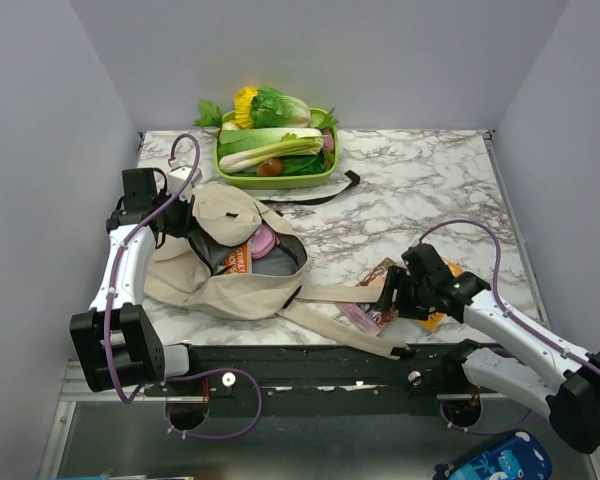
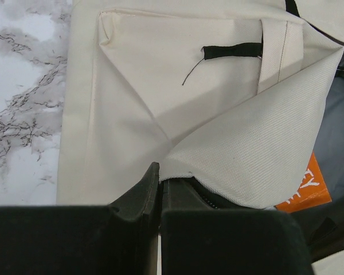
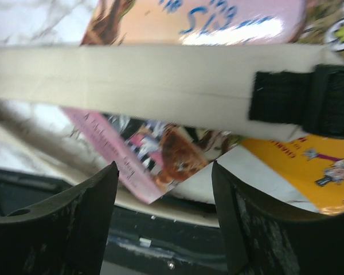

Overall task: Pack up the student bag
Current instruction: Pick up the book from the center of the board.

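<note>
The student bag [image 1: 215, 285] is a beige canvas backpack lying open at the left of the marble table. An orange book [image 1: 242, 258] and a pink pencil case [image 1: 264, 240] show in its mouth. My left gripper [image 1: 193, 222] is shut on the bag's opening edge [image 2: 218, 154] and holds the flap up; the orange book [image 2: 307, 189] shows under it. A beige strap [image 1: 340, 292] with a black buckle [image 3: 312, 103] runs right across several thin books [image 1: 380, 290]. My right gripper [image 1: 388, 293] is open and empty over a pink book's corner [image 3: 155, 166], next to a yellow book [image 3: 298, 166].
A green tray [image 1: 280, 183] heaped with vegetables stands at the back centre, a thin black strap [image 1: 325, 195] beside it. The black rail [image 1: 310, 365] marks the table's near edge. A blue case [image 1: 495, 462] lies below at the bottom right.
</note>
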Motion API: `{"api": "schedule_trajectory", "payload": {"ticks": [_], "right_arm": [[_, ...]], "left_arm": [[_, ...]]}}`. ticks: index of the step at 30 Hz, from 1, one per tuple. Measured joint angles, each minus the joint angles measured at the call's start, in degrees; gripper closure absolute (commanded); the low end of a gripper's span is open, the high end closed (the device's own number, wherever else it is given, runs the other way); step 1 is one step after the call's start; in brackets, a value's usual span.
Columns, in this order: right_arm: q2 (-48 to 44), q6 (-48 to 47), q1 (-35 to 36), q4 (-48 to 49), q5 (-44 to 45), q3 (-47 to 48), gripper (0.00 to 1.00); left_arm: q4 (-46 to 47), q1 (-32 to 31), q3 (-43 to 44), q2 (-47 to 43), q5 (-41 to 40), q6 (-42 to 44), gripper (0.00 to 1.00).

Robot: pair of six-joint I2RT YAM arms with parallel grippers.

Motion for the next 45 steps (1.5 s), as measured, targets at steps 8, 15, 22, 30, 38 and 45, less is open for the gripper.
{"api": "schedule_trajectory", "payload": {"ticks": [8,15,22,30,38,45], "right_arm": [[-5.9,-3.0,0.8,-7.1,-4.0,4.7,0.17],[-0.1,-3.0,0.1,-8.0,8.4,10.3,0.17],[6.0,-5.7,-7.0,-3.4,19.6,12.1,0.18],[13.2,-9.4,-14.2,6.6,19.5,9.4,0.2],[13.4,-8.8,-16.6,10.2,9.0,4.3,0.17],[7.3,-5.9,-16.7,10.1,3.3,0.5,0.17]], "left_arm": [[0.0,-0.5,0.1,0.0,0.3,-0.1,1.0],[0.0,-0.5,0.1,-0.1,0.8,-0.1,1.0],[-0.2,-0.5,0.1,-0.5,1.2,0.0,1.0],[-0.3,-0.6,0.1,-0.6,2.1,-0.1,1.0],[-0.3,-0.7,0.1,-0.9,2.2,0.0,1.0],[-0.3,-0.7,0.1,-0.9,2.4,0.0,1.0]]}}
